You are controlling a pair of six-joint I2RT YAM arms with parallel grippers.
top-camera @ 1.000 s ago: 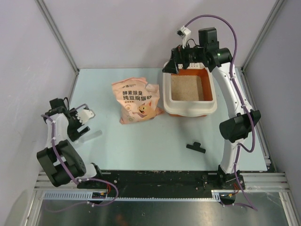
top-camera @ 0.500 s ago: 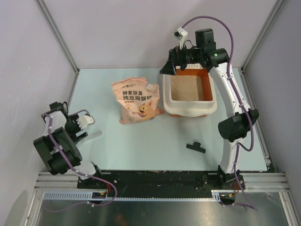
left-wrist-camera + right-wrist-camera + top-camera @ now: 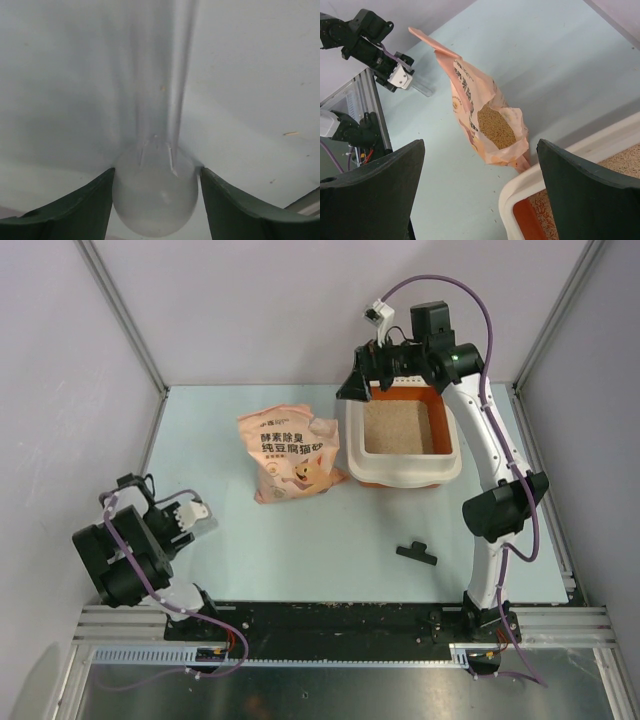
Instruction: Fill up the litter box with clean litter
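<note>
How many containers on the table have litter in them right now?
2. The cream-rimmed, orange-walled plastic litter box at the far right holds tan granules, and the soft pink bag lying just left of it shows granules in its open mouth.

White-and-black arms (image 3: 490, 430) carry purple cables (image 3: 440, 277) and dark green jaws.

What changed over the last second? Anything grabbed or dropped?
The left gripper pulled back toward its own base. The right gripper edged slightly left by the far-left corner of the litter box, open and empty. Nothing was grasped or released. The litter bag, the box and the black clip are unmoved.
</note>
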